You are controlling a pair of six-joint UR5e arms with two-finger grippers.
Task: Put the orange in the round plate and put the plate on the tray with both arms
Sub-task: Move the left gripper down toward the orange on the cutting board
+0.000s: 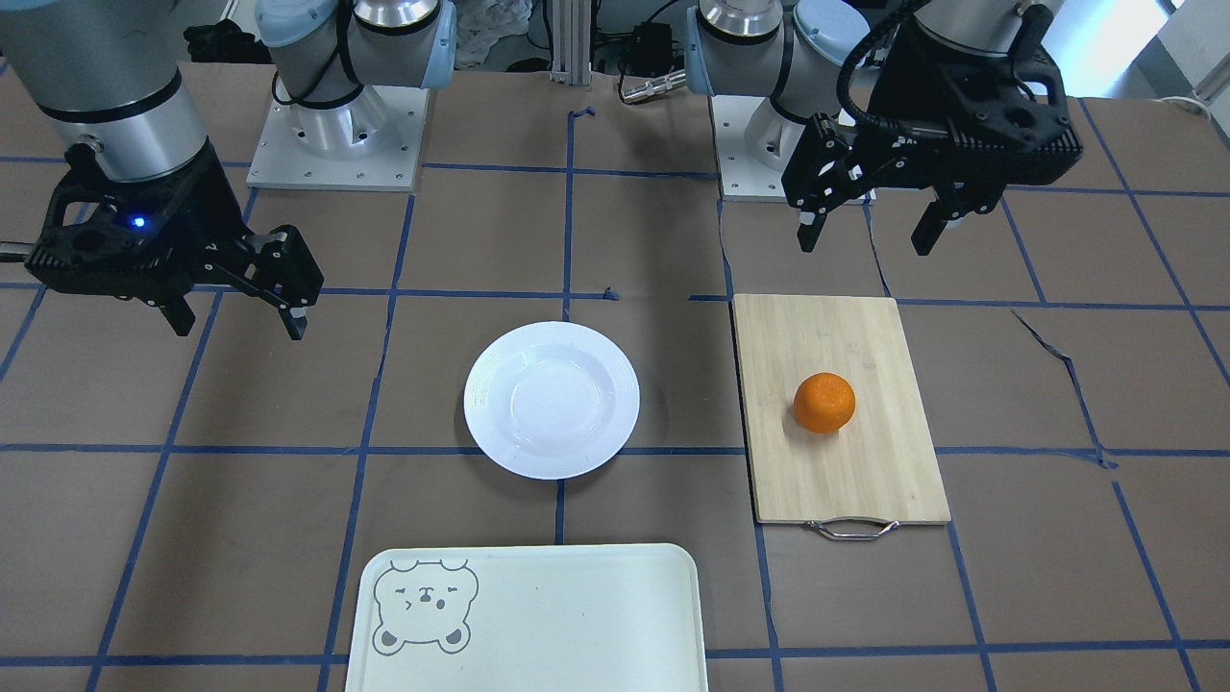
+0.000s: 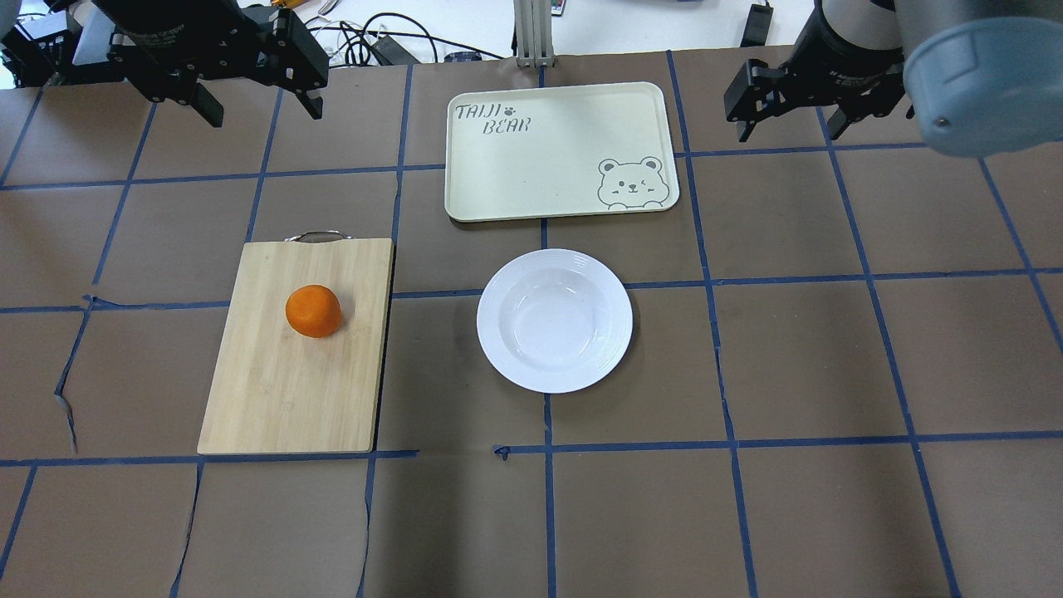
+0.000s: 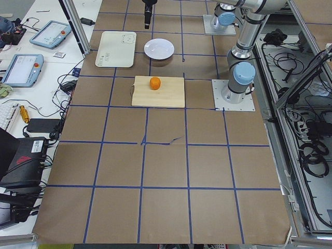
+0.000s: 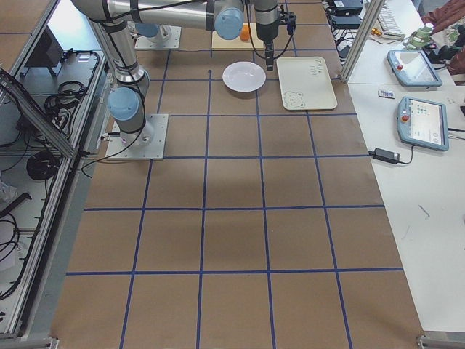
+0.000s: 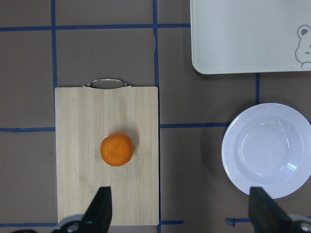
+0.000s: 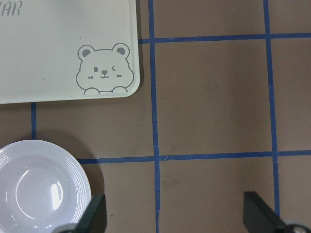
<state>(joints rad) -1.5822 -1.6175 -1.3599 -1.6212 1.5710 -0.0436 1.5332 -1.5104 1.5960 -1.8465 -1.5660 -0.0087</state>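
Here, with left end effector (image 1: 868, 235) and right end effector (image 1: 238, 322) both spread wide and aloft, orange (image 1: 824, 402) resting on board (image 1: 865, 481), plate (image 1: 485, 404) empty beside it: descend left squarely over orange, closing gently across its middle against rolling.

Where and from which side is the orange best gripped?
Across its widest middle, coming straight down: the orange sits alone on the flat cutting board, round with no handle, and the open left gripper hangs on that side.
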